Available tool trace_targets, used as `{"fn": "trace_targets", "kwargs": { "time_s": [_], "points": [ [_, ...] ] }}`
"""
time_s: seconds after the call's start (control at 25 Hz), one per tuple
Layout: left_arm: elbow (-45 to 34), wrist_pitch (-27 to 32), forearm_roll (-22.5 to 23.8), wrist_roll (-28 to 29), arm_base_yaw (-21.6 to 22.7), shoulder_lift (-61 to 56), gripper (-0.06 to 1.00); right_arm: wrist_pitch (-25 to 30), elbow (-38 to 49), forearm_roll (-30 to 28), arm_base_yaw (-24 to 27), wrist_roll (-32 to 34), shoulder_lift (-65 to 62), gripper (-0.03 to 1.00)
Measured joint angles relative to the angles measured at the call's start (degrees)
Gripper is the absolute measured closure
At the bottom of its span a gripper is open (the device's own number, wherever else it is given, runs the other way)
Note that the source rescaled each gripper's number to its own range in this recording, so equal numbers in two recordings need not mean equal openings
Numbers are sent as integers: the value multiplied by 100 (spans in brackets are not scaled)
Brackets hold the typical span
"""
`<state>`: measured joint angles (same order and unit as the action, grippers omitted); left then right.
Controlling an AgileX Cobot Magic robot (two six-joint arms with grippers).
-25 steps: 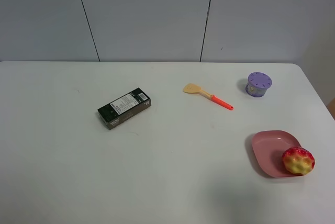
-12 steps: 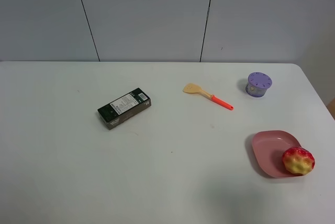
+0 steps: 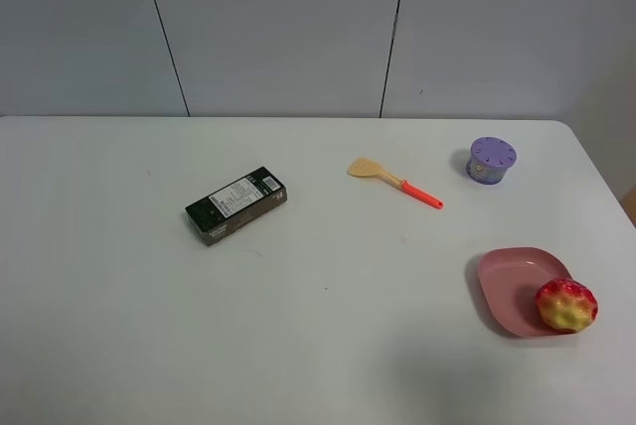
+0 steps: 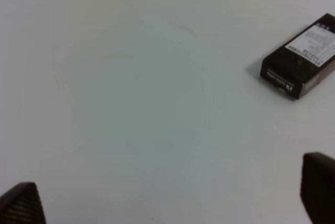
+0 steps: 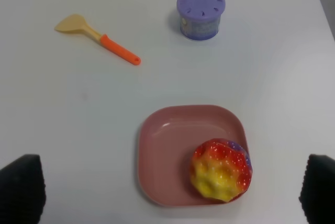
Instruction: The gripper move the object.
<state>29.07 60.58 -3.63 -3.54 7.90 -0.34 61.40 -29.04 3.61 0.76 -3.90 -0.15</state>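
The bumpy ball (image 3: 566, 305), red and yellow with a little purple, lies on the right part of a pink plate (image 3: 505, 291) at the table's right side. In the right wrist view the ball (image 5: 221, 169) sits on the plate (image 5: 167, 145), between and ahead of the two dark fingertips (image 5: 21, 187). My right gripper (image 5: 170, 190) is open and empty. My left gripper (image 4: 168, 195) is open and empty over bare table, with its dark fingertips (image 4: 319, 182) at the frame's edges. Neither arm shows in the exterior high view.
A black rectangular box (image 3: 236, 206) lies left of centre; it also shows in the left wrist view (image 4: 302, 55). A spatula with an orange handle (image 3: 396, 182) and a purple round container (image 3: 491, 160) lie at the back right. The table's right edge runs close to the plate.
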Motion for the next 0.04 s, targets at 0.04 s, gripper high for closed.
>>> {"fn": "trace_targets", "kwargs": {
  "time_s": [0.04],
  "points": [
    [0, 0, 0, 0, 0, 0, -6, 0, 0, 0, 0, 0, 0, -3]
  ]
}}
